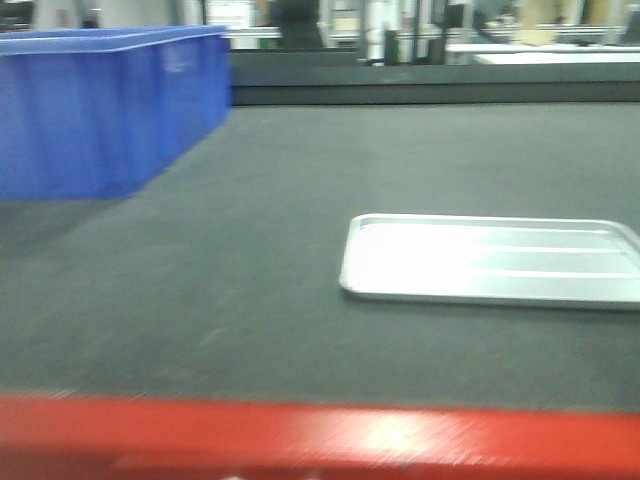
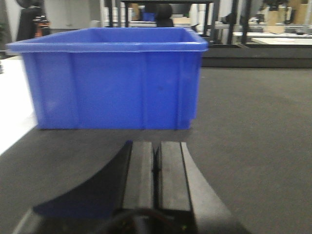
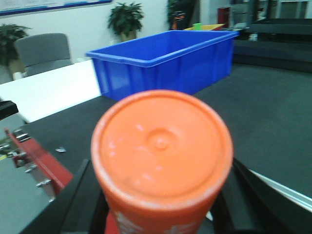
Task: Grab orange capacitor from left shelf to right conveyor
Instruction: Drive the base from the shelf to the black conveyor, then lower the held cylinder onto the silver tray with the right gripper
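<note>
In the right wrist view my right gripper (image 3: 163, 207) is shut on the orange capacitor (image 3: 161, 146). Its round top faces the camera and white print shows low on its side. Black fingers (image 3: 80, 195) stand on both sides of it, above the dark grey right conveyor (image 3: 265, 107). In the left wrist view my left gripper (image 2: 156, 146) is shut and empty, low over the same belt (image 2: 253, 126), facing a blue bin. The belt also fills the front view (image 1: 280, 220), where neither gripper shows. The left shelf is out of view.
A blue plastic bin (image 1: 100, 110) stands on the belt at the left, also in both wrist views (image 2: 117, 83) (image 3: 165, 63). A flat silver tray (image 1: 490, 260) lies at the right. A red rail (image 1: 300, 440) runs along the near edge. A white table (image 3: 53, 92) lies beyond.
</note>
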Robot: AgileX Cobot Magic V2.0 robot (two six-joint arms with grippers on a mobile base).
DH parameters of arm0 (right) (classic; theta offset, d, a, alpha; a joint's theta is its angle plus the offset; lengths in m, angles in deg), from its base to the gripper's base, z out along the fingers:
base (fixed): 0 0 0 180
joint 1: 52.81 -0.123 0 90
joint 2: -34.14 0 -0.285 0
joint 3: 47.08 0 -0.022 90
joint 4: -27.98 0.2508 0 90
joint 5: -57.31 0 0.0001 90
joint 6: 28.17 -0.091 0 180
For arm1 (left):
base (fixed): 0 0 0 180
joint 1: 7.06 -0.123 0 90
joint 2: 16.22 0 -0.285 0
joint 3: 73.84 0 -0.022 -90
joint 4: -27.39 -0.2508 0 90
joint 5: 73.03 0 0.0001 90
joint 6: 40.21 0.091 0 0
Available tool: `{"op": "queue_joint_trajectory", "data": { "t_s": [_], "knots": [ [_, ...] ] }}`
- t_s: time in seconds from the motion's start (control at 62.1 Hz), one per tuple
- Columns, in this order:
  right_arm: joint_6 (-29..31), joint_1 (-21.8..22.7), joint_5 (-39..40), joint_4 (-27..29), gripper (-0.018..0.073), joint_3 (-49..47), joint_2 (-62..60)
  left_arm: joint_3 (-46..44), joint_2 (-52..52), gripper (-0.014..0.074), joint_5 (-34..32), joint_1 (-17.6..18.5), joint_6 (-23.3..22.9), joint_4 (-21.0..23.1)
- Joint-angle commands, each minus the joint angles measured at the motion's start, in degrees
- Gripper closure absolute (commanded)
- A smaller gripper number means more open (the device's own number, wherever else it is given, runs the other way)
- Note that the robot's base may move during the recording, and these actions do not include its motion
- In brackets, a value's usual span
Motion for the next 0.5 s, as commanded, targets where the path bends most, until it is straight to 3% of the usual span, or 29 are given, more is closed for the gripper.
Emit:
{"op": "queue_joint_trajectory", "data": {
  "t_s": [0.0, 0.483],
  "knots": [
    [0.5, 0.4, 5.1, -1.0, 0.0503, -1.7, 1.1, -0.4, 0.6, 0.0701, -4.8, 0.1, 0.0, 0.3],
    [0.5, 0.4, 5.3, -1.0, 0.0503, -1.7, 1.1, -0.4, 0.6, 0.0701, -4.8, 0.1, 0.0, 0.3]
  ]
}}
